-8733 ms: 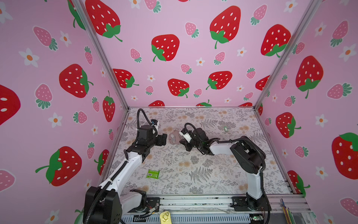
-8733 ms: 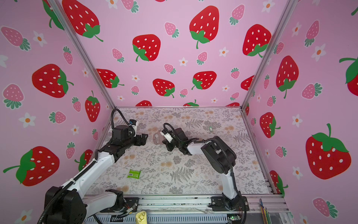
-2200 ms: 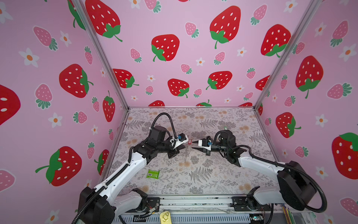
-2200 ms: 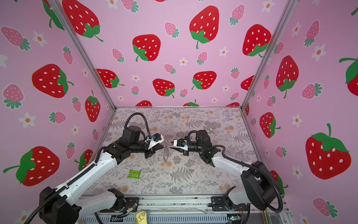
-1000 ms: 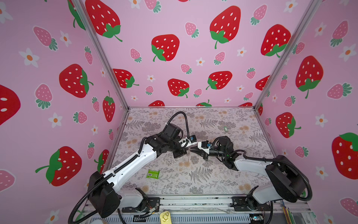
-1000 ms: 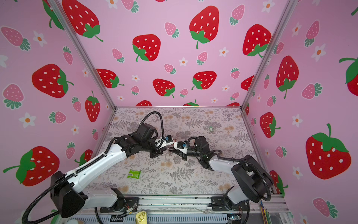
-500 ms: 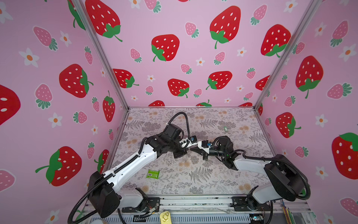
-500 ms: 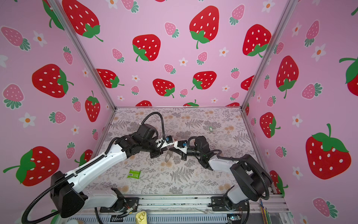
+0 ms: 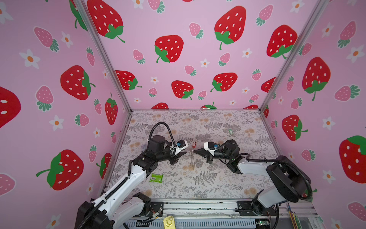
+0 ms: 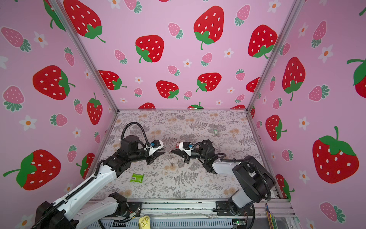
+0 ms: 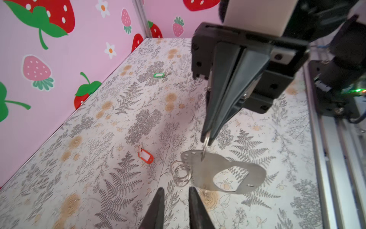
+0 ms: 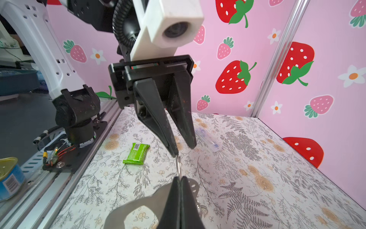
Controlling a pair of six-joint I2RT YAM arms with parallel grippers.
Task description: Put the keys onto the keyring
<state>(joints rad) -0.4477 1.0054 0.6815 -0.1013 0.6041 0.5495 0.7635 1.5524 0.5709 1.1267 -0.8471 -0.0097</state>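
Holding the keyring (image 11: 202, 172) up off the floral table (image 11: 118, 198) by one silver ring (image 11: 204, 147), pinched in the fully closed tips of the right gripper (image 11: 207, 136), strap loop drooping below and a bunch of loose silver rings (image 11: 181, 174) dangling at its side. Shows in a top view only as a thin edge-on sliver between the two arms. Facing it with the left gripper (image 12: 183, 149), parted a little and gripping nothing, one fingertip (image 12: 171, 146) right at the top of that ring; cannot tell whether touching. No key threaded yet. Flat on the table beyond the strap, the red key tag (image 11: 145, 156) with its own small ring; farther off toward the back wall, the green key tag (image 11: 158, 75). Toward the front rail, a green snack packet (image 12: 136, 153), no part of the job. Step in hand, by the look of it: bringing the left gripper in to grip the held ring. Next, probably: close the left gripper on the keyring's ring up here, then open the right one. Calls for fine aim: thin wire, small gaps, easy to slip.
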